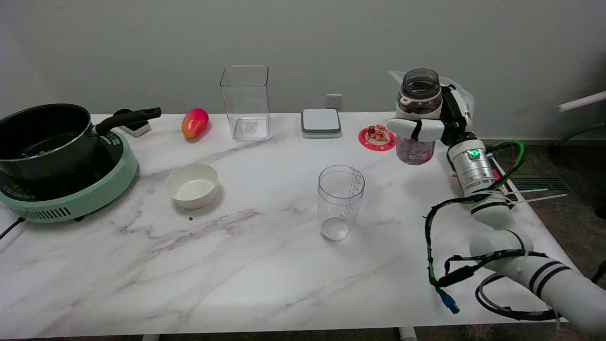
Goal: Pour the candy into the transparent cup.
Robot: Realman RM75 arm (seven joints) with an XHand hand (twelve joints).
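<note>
The table point(265, 265) has a white marble-pattern top with grey-brown veining and stands against a plain, evenly lit grey-white wall point(303, 33). A white wall socket point(334, 100) is mounted on the wall just above the table's far edge, near its middle. To the right of the table, dark floor point(568, 161) is visible, with a white bar point(582, 101) projecting in from the right edge above it.

One pot point(45, 137), one bowl point(191, 185), three clear containers point(340, 202) (perhaps counting the jar).
</note>
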